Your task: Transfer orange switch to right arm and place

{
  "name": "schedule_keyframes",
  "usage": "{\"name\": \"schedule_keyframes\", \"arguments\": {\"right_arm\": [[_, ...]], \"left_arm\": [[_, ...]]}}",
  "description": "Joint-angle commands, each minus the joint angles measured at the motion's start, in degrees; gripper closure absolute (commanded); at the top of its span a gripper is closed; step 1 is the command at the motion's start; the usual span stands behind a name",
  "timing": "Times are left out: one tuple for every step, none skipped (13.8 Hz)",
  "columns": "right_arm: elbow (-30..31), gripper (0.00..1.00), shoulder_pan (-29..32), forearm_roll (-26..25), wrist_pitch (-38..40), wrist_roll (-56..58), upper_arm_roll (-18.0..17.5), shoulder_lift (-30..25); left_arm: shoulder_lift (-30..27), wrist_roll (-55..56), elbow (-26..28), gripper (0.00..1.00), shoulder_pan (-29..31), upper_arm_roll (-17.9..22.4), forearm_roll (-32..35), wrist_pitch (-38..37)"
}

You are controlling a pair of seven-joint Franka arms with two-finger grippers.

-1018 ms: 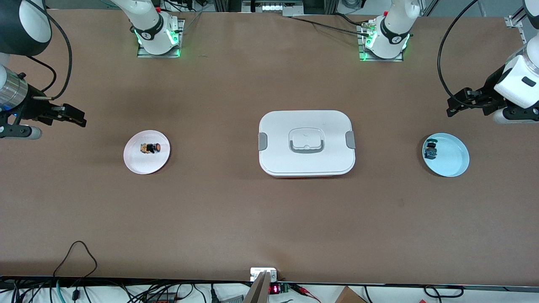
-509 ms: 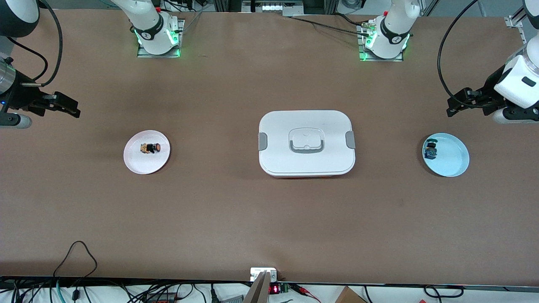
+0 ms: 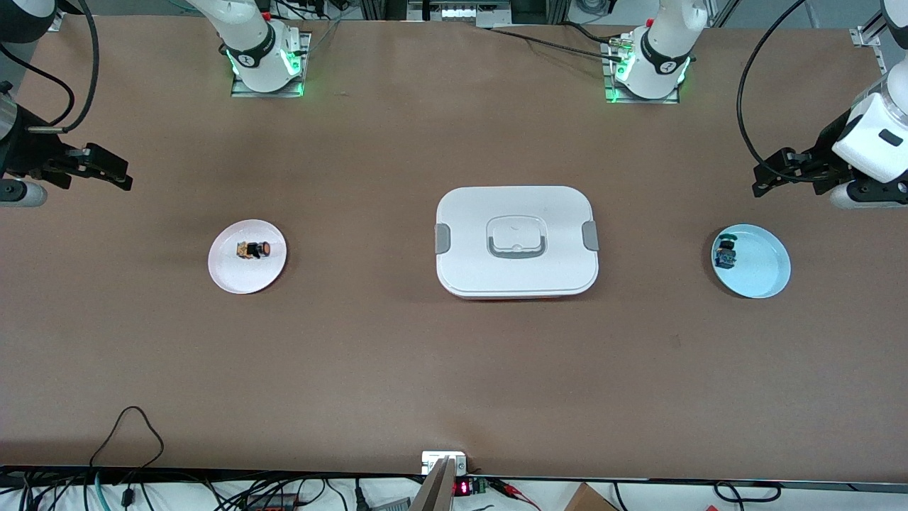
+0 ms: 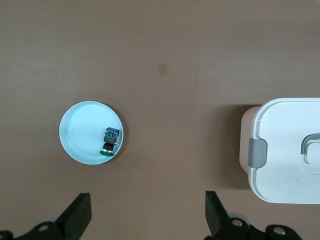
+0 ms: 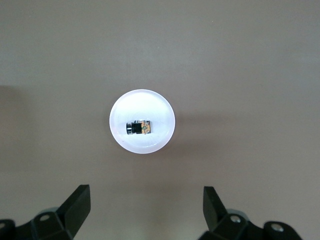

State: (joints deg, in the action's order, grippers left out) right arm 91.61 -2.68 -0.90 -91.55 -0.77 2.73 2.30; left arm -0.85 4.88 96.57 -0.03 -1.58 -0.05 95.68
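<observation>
The orange switch lies on its side on a small pale pink plate toward the right arm's end of the table. In the right wrist view the switch sits in the middle of the plate. My right gripper is open and empty, up over bare table beside the plate; its fingers stand wide apart. My left gripper is open and empty, waiting over bare table by the blue plate at the left arm's end.
A white lidded box with a grey handle sits mid-table and shows in the left wrist view. A light blue plate holds a blue-green switch, also in the left wrist view.
My right gripper has drawn back from the pink plate toward the right arm's end of the table. The switch, plates and left arm have not moved.
</observation>
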Motion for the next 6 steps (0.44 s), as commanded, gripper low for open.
{"name": "schedule_keyframes", "arguments": {"right_arm": [[-0.82, 0.00, -0.22, 0.63, 1.55, 0.95, -0.01, 0.07], [-0.82, 0.00, -0.22, 0.55, 1.64, 0.95, -0.01, -0.02], [-0.82, 0.00, -0.22, 0.55, 2.07, 0.95, -0.01, -0.02], [-0.82, 0.00, -0.22, 0.55, 2.86, 0.86, -0.01, -0.02], [-0.82, 0.00, -0.22, 0.55, 3.39, 0.86, 0.08, -0.02], [-0.82, 0.00, -0.22, 0.55, 3.48, 0.86, 0.00, -0.10]], "left_arm": [[0.41, -1.19, -1.47, 0.00, 0.21, -0.18, 0.49, -1.28], [0.41, -1.19, -1.47, 0.00, 0.29, -0.18, 0.49, -1.28], [0.41, -1.19, -1.47, 0.00, 0.29, -0.18, 0.49, -1.28], [0.41, -1.19, -1.47, 0.00, 0.21, -0.18, 0.49, -1.28], [0.41, -1.19, -1.47, 0.00, 0.21, -0.27, 0.49, -1.28], [0.41, -1.19, -1.47, 0.00, 0.21, -0.18, 0.49, -1.28]]}}
